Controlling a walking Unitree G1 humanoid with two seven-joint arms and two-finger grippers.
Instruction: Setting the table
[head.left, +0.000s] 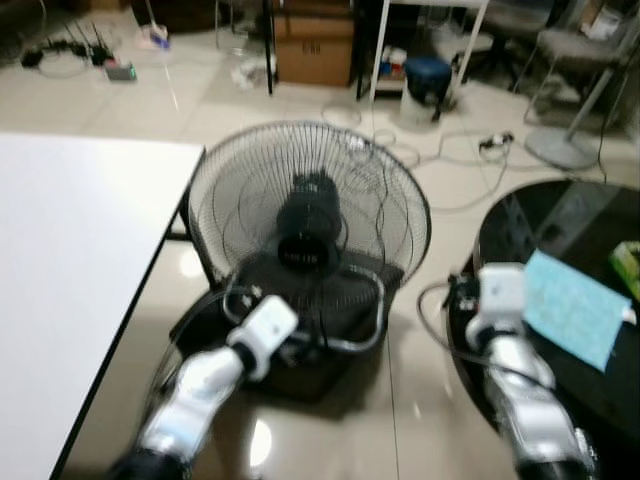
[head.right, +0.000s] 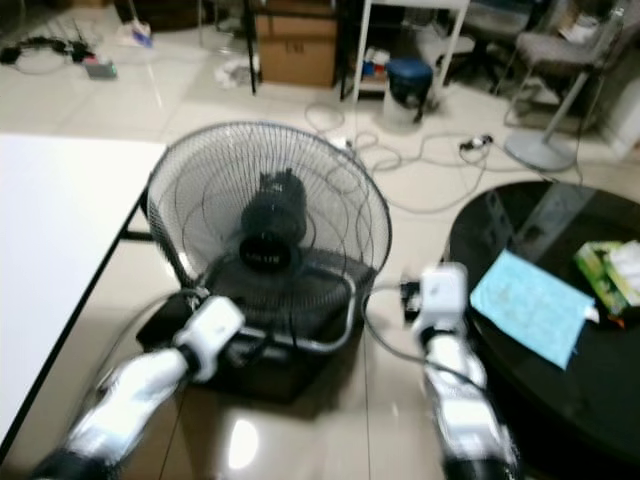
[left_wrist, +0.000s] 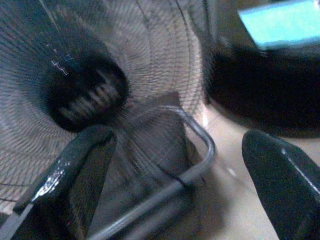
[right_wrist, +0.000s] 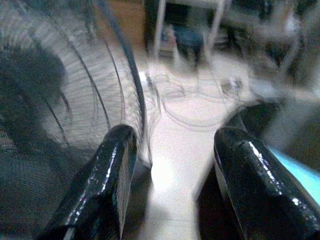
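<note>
Transit step, nothing grasped: left gripper (left_wrist: 172, 185) and right gripper (right_wrist: 172, 185) both spread and empty before the floor fan (head.left: 308, 225); next, turn right to the black round table (head.right: 530, 395) bearing the blue placemat (head.right: 530, 307).

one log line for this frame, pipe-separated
phase: approach | ahead: floor fan | right: black round table with blue cloth | left gripper: open, empty | right gripper: open, empty

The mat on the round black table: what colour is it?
Light blue mat, clearest in the right eye view.
</note>
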